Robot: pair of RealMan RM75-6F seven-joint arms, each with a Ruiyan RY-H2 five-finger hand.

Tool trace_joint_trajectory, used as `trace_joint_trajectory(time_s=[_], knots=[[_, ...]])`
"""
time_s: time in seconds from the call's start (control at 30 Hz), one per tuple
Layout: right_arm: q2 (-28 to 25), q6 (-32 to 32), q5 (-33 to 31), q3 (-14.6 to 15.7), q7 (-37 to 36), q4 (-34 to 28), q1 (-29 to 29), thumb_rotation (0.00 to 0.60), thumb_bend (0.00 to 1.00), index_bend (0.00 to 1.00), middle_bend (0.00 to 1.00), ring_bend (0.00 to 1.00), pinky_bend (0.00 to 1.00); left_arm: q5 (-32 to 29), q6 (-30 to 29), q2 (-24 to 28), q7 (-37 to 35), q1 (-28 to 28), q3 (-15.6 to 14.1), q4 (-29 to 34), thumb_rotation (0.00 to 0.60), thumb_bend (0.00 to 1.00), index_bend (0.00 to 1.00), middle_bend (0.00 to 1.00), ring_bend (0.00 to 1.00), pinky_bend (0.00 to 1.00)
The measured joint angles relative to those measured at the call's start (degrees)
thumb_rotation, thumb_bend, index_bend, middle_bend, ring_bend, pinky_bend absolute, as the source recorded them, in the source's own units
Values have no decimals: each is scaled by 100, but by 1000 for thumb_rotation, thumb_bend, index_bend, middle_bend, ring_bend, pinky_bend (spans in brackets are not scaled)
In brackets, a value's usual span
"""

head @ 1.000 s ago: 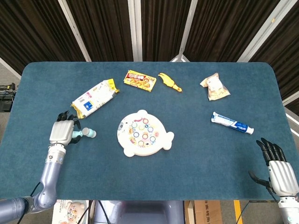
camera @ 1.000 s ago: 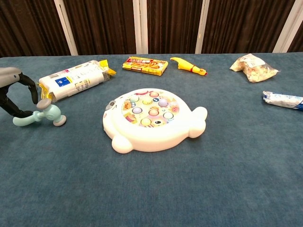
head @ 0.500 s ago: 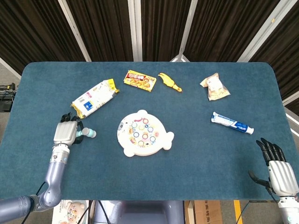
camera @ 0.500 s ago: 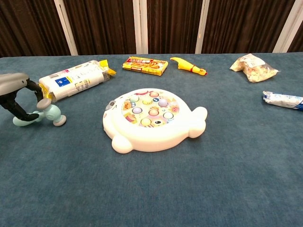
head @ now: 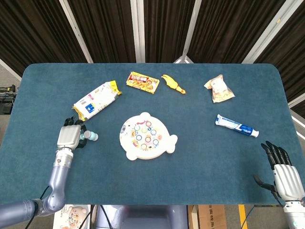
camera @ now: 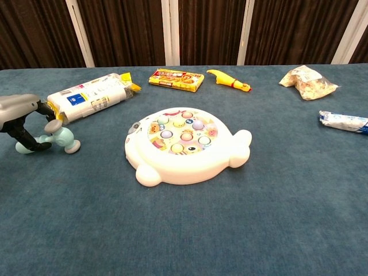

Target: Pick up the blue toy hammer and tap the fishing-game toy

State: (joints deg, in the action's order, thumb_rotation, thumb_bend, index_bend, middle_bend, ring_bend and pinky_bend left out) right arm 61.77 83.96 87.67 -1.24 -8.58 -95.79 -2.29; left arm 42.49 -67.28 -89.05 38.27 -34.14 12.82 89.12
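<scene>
Our left hand [camera: 23,118] curls its fingers around the blue toy hammer [camera: 54,140], lying sideways on the desk [head: 200,157], head toward the fishing-game toy [head: 147,136]; handle partly hidden. Our right hand [head: 283,172] rests, fingers apart, holding nothing.

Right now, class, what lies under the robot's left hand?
The blue toy hammer lies on the table under the left hand. Its head shows; the fingers cover most of the handle.

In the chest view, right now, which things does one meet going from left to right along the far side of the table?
White snack packet → red-yellow snack box → yellow rubber chicken → clear bag of snacks.
</scene>
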Motion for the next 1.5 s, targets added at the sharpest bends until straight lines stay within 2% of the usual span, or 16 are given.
trace_joint_trajectory(time_s=[0.33, 0.6, 0.83, 0.97, 1.1, 1.2, 1.33, 1.5], knots=[[7, 10, 9, -1, 11, 21, -1, 600, 261, 0, 0, 0, 0, -47, -16, -69, -14, -44, -26, -95, 600, 487, 493, 203, 0, 12], [6, 18, 18, 2, 16, 9, 2, 600, 261, 0, 0, 0, 0, -12, -42, -112, -62, -62, -50, -114, 600, 604, 505, 213, 0, 12], [3, 32, 33, 10, 20, 0, 9, 600, 260, 0, 0, 0, 0, -21, -48, -140, -62, -70, -82, -141, 600, 621, 508, 217, 0, 14], [-2, 48, 43, 16, 22, -15, 19, 600, 260, 0, 0, 0, 0, -19, -60, -159, -90, -69, -92, -146, 600, 621, 527, 248, 34, 105], [-3, 61, 63, 23, 39, -25, 24, 600, 260, 0, 0, 0, 0, 39, -93, -167, -127, -65, -98, -163, 600, 623, 575, 374, 206, 333], [-2, 70, 67, 26, 45, -30, 29, 600, 260, 0, 0, 0, 0, 151, -149, -175, -217, -51, -94, -179, 600, 630, 593, 482, 316, 450], [-1, 76, 70, 26, 48, -30, 31, 600, 261, 0, 0, 0, 0, 386, -227, -177, -396, -26, -84, -188, 600, 634, 609, 536, 369, 491], [-5, 77, 62, 21, 40, -30, 31, 600, 260, 0, 0, 0, 0, 698, -297, -117, -553, -10, -90, -127, 600, 634, 615, 553, 384, 507]])
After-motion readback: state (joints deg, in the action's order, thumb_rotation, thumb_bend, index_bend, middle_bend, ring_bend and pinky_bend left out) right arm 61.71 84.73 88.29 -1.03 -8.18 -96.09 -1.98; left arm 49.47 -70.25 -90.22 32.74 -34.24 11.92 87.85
